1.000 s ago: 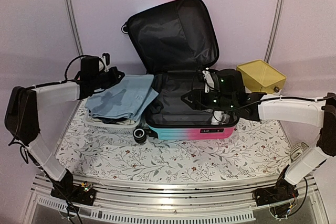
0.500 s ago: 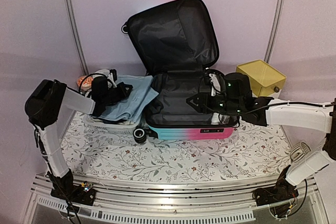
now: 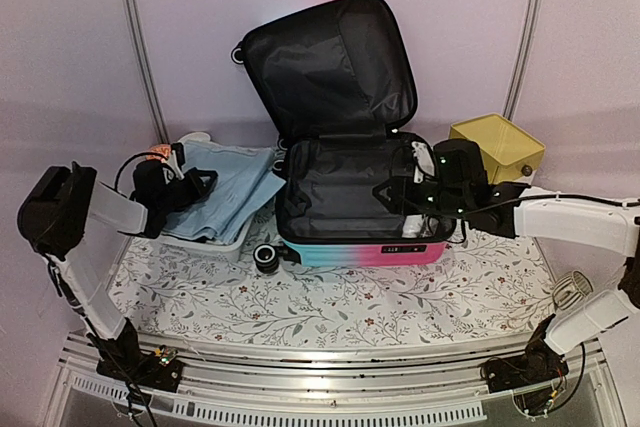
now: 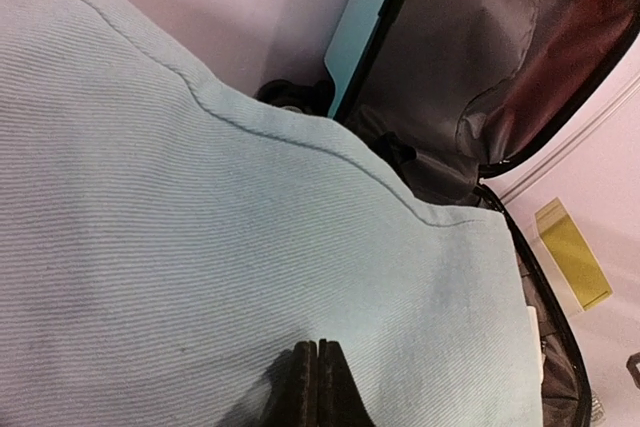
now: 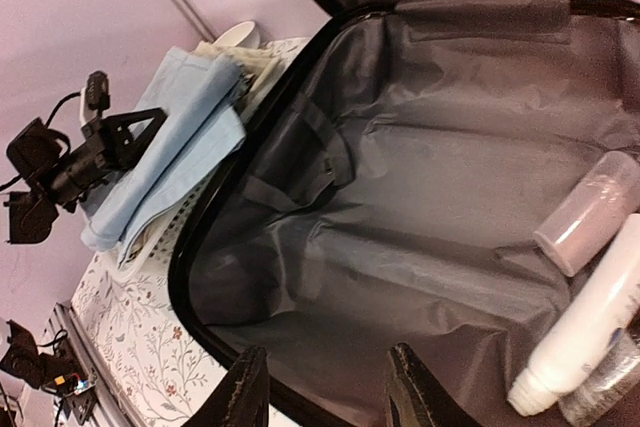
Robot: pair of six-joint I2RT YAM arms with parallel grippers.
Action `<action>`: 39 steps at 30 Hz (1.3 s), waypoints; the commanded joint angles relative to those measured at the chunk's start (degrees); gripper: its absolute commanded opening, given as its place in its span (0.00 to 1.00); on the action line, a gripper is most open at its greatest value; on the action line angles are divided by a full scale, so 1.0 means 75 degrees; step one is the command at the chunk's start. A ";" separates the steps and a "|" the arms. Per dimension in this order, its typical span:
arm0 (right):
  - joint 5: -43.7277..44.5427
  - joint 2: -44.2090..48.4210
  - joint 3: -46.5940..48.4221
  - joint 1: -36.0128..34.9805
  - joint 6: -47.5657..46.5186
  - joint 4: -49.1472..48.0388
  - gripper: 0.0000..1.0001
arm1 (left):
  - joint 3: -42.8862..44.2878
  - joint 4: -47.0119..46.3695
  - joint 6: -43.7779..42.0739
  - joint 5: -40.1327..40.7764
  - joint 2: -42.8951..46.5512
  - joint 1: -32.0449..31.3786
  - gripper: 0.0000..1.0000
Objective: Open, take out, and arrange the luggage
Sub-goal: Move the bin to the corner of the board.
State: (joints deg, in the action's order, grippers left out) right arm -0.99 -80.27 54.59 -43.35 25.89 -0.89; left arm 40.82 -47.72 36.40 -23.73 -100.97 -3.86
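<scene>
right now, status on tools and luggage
Left tool shut, at blue cloth. Right tool open above luggage. Lid up, bottles inside. No obstruction seen.

Lilac booth, flowered table cover.
Pale lilac wall panels (image 3: 70, 37) stood behind, split by slim silver metal strips (image 3: 136, 37); a white table cover printed with leafy sprigs (image 3: 330, 299) lay in front, a ribbed aluminium rail (image 3: 320, 372) ran along the near edge, light soft and even.
</scene>
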 commanded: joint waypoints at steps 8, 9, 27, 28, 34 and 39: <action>0.0643 0.0636 -0.0105 0.1672 -0.0088 0.1386 0.46 | -0.0362 0.2886 0.0398 0.1873 0.0265 0.0741 0.00; 0.0624 0.0667 -0.0133 0.1871 -0.0094 0.1503 0.47 | -0.0449 0.3037 0.0615 0.2090 0.0352 0.0846 0.00; -0.0140 -0.2253 0.1582 0.3636 -0.0530 0.2775 0.75 | 0.0422 0.5074 0.0071 0.2524 0.2159 0.0591 0.24; -0.0304 -0.2482 0.1757 0.3630 -0.0550 0.2809 0.71 | 0.0670 0.5269 -0.0157 0.2336 0.2297 0.0413 0.31; -0.0764 -0.3240 0.2373 0.3139 -0.0518 0.2466 0.53 | 0.1406 0.5735 -0.0985 0.1711 0.3082 -0.0823 0.56; -0.0786 -0.3860 0.3093 0.2548 -0.0350 0.2351 0.46 | 0.1537 0.5817 -0.1184 0.1686 0.2869 -0.1725 0.56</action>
State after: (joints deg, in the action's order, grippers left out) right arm -0.19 -104.99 72.42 -17.80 22.04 22.63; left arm 51.66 -7.84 30.87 -9.56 -77.91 -13.04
